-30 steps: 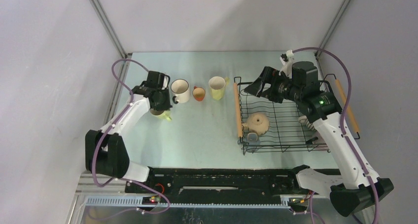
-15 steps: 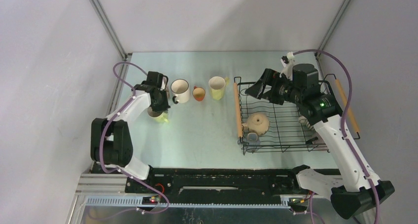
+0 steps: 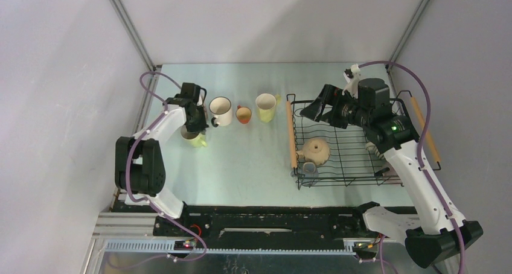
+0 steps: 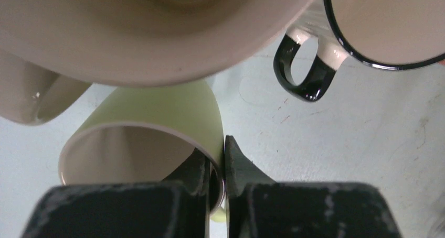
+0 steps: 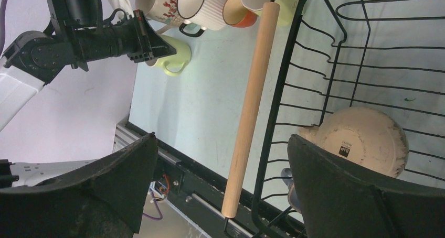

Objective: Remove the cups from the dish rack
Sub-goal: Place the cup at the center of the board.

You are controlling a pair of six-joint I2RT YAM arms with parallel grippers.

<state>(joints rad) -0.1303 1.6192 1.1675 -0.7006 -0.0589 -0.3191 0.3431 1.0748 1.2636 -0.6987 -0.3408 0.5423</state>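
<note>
My left gripper [image 3: 195,128] is shut on the rim of a pale yellow-green mug [image 3: 197,140], low over the table at the far left. In the left wrist view its jaws [image 4: 218,157] pinch the mug's wall [image 4: 157,107], and the mug's mouth faces the camera. The black wire dish rack [image 3: 290,135] stands on the right. It holds an upside-down tan mug [image 3: 316,149] and a grey mug [image 3: 310,171] at its near-left corner. My right gripper [image 3: 317,108] is open and empty above the rack's far-left part [image 5: 220,143]. The tan mug [image 5: 362,138] lies below it.
On the table stand a cream ribbed mug [image 3: 221,111], an orange-red mug [image 3: 243,114] and a pale yellow mug [image 3: 265,107] in a row. A white mug with red marks [image 5: 155,2] stands beside the left gripper. The rack's wooden handle [image 5: 252,96] runs between the mugs and the rack.
The left arm's elbow has swung in toward the table, and its gripper with the yellow-green mug has shifted slightly toward the far side. The right arm has hardly moved.
</note>
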